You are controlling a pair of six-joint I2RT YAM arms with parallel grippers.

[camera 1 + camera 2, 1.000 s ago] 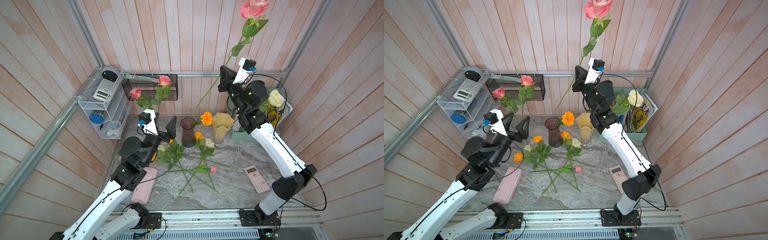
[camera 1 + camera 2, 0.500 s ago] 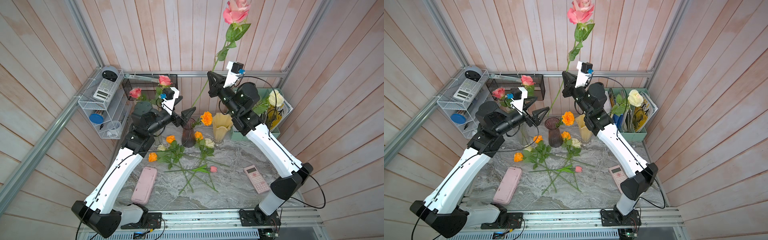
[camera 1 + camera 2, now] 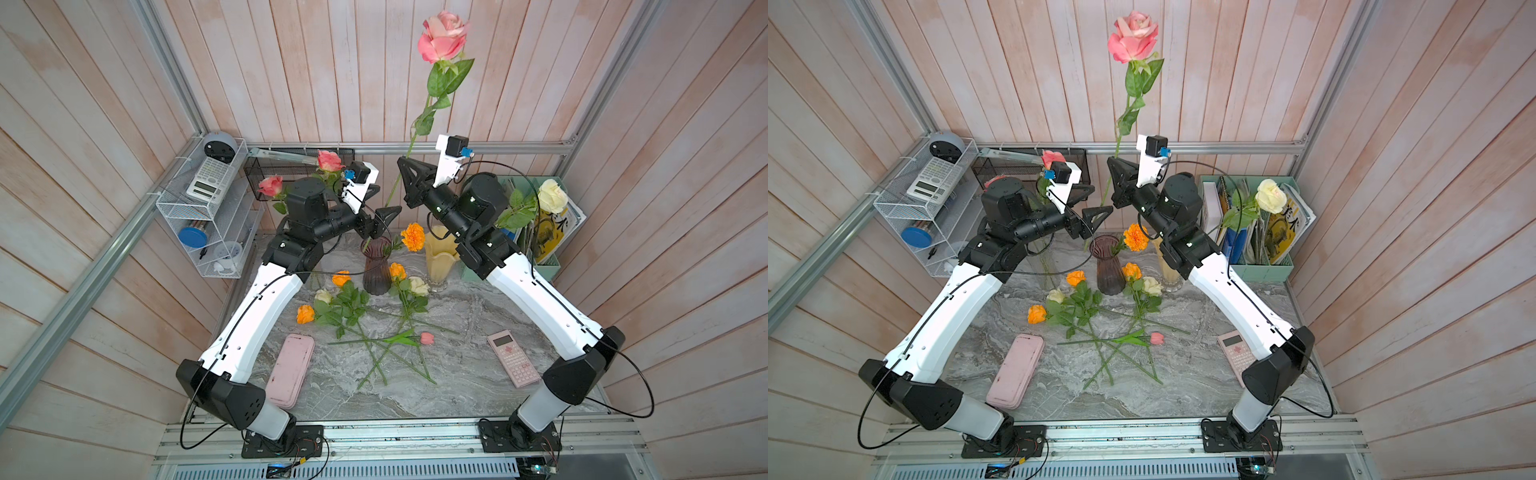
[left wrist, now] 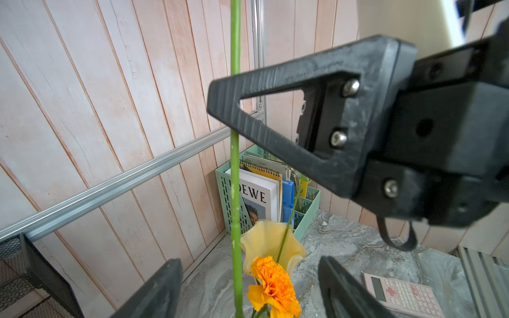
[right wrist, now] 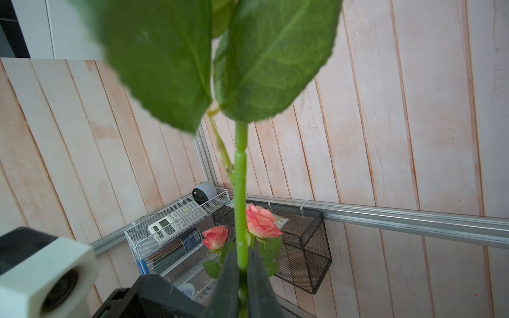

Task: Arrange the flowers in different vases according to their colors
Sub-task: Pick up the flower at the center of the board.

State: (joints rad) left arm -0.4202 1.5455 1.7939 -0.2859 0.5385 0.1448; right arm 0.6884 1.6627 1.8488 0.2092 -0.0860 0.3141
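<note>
The left jaws, newly moved across, stand apart astride the stem of the pink rose, which the right jaws clamp; a handover seems imminent.

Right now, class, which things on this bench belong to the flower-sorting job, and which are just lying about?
Job: held pink rose, loose flowers, clear vase, purple vase, yellow vase.
Lying about: pink calculator, pink case, green file holder, wire rack, mesh basket.
</note>
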